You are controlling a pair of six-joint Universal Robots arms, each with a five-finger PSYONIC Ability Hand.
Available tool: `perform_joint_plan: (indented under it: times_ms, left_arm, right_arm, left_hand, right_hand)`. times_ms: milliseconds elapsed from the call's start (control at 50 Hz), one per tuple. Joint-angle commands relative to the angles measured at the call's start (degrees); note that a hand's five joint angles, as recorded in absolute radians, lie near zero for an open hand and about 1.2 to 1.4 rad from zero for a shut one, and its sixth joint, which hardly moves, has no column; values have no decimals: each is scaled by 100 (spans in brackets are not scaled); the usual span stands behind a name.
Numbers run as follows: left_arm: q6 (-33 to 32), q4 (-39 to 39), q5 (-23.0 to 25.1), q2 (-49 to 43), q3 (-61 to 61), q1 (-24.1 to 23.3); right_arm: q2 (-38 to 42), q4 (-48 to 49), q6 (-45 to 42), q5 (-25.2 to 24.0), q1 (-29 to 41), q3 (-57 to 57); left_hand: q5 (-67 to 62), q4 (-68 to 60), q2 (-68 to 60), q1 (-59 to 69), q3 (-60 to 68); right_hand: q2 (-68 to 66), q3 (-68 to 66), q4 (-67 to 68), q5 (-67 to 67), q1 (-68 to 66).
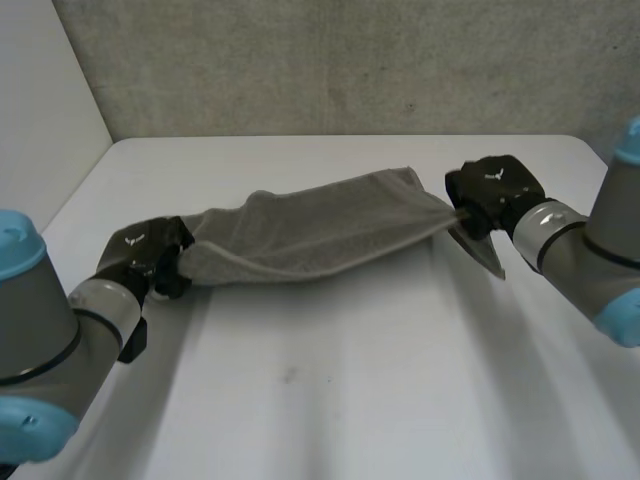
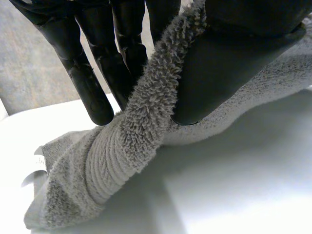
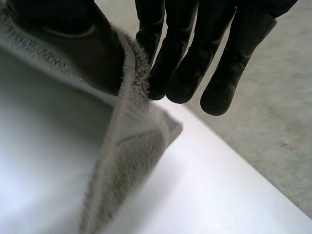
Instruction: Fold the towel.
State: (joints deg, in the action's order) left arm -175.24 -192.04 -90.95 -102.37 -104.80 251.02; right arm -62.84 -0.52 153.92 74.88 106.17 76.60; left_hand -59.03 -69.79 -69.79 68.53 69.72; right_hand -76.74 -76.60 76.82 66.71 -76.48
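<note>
Grey terry towel [image 1: 320, 225] was stretched between both hands over the far half of the smooth white table [image 1: 350, 400]. Its long axis ran across the table from the left hand to the right hand, with the right end lying slightly farther back. The cloth was bunched into a long, sagging band with soft lengthwise folds.

The left hand [image 1: 155, 255] pinched one end: in the left wrist view the looped pile was gathered between the thumb [image 2: 219, 73] and the fingers [image 2: 97, 92], and a small white label [image 2: 36, 163] showed near the free corner.

The right hand [image 1: 490, 190] clamped the other end, its hemmed edge caught between thumb [image 3: 83, 53] and fingers [image 3: 185, 73], a pointed corner hanging below.
</note>
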Motion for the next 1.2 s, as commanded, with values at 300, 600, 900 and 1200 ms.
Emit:
perform_joint_plan:
  times_ms: [300, 600, 900, 1200]
  left_arm:
    - [-1170, 861, 7, 384, -788, -484]
    - [-2128, 975, 830, 96, 389, -291]
    - [-3429, 1784, 1387, -1453, 1348, -291]
    - [-4326, 1810, 1343, -1813, 1533, -291]
  right_arm:
    - [61, -1213, -2806, -96, -9, 742]
    - [97, -783, -2798, -96, -9, 953]
    - [290, -660, -2798, -105, -9, 989]
    - [387, -528, -2798, -114, -9, 989]
  left_hand:
    - [4620, 4696, 4696, -4570, -4689]
    - [4570, 4647, 4647, -4521, -4640]
    - [4031, 4107, 4107, -3981, -4101]
    - [3762, 3838, 3839, -3713, -3832]
  right_hand:
    - [-326, -340, 318, 329, -352]
    - [-326, -340, 318, 329, -352]
    - [-326, -340, 318, 329, -352]
    - [-326, -340, 318, 329, -352]
